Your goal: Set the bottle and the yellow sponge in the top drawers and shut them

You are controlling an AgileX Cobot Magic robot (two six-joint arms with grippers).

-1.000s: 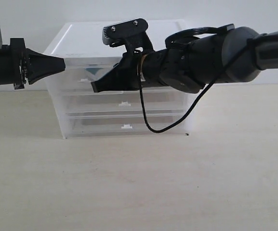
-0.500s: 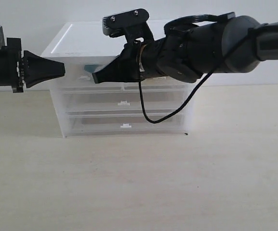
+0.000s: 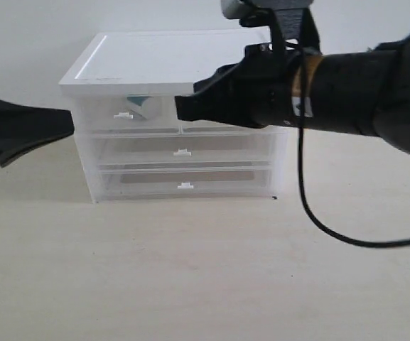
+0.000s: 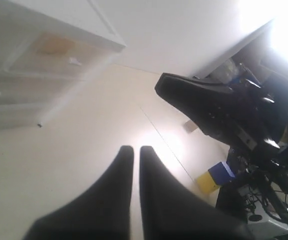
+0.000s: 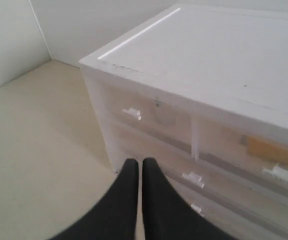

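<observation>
The white-topped cabinet stands at the back, its two top drawers flush with the front. The bottle shows its teal label through the left top drawer. The yellow sponge shows as an orange patch through the right top drawer, and the yellow sponge is faintly visible in the left wrist view. My right gripper hovers in front of the cabinet's top row, shut and empty, hiding the right top drawer in the exterior view. My left gripper is left of the cabinet, shut and empty.
Two full-width lower drawers sit shut below. Beige tabletop spreads in front of the cabinet. My right arm's cable loops down over the table. A blue-and-yellow block lies far off beyond the table.
My right gripper has risen and pulled back to the right, away from the left top drawer. My left gripper has withdrawn to the left, away from the cabinet.
</observation>
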